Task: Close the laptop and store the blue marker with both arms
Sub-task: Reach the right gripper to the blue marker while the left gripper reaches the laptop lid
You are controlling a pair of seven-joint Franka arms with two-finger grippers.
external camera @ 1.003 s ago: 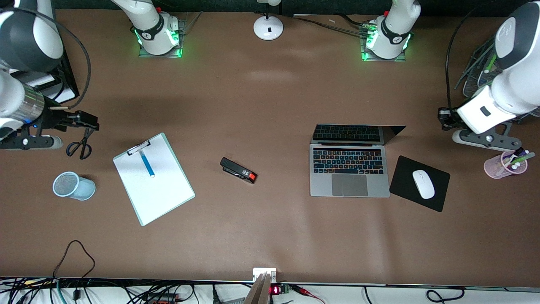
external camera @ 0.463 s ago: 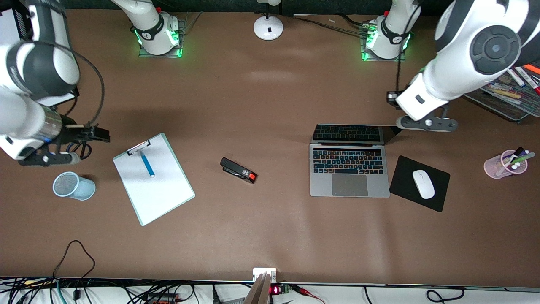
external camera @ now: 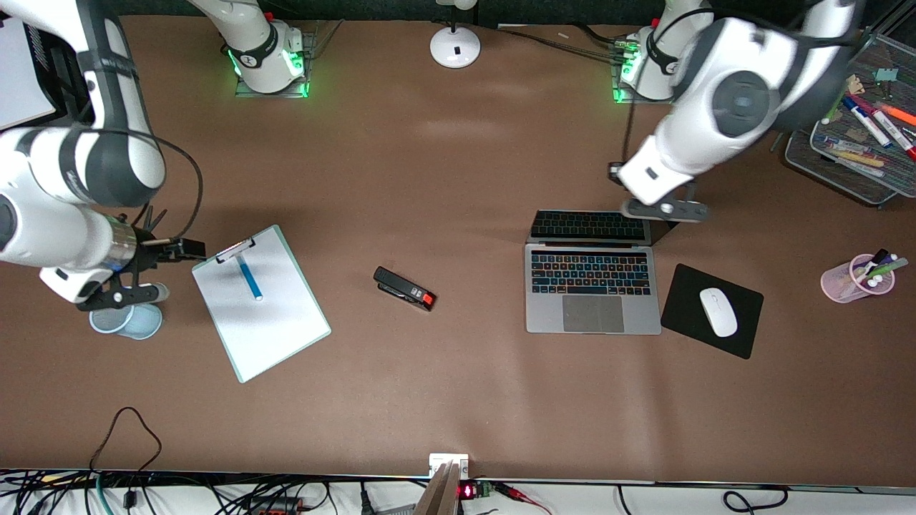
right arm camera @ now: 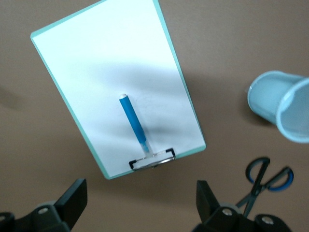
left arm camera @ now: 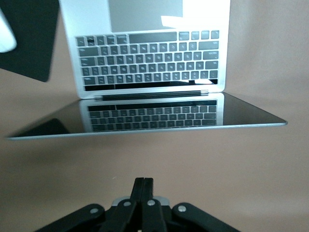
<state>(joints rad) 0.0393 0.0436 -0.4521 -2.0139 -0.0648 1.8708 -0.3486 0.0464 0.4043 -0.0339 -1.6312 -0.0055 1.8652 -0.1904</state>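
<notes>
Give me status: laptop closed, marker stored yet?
Nothing done. The laptop is open; the left pincer, shut, hangs above the table by its screen edge. The blue marker lies on the clipboard; the right pincer, open, is beside the clip end. Both steps remain.

Counter (external camera: 444,179): plain brown. Laptop (external camera: 592,290): silver-grey body, black keys. Beside laptop: black mouse pad (external camera: 712,310), white mouse (external camera: 718,312). Stapler (external camera: 404,288): black, red tip. Clipboard (external camera: 260,302): white sheet, mint-green edge. On clipboard: blue marker (external camera: 250,279), white end. Cup (external camera: 126,321) beside clipboard: pale blue.
</notes>
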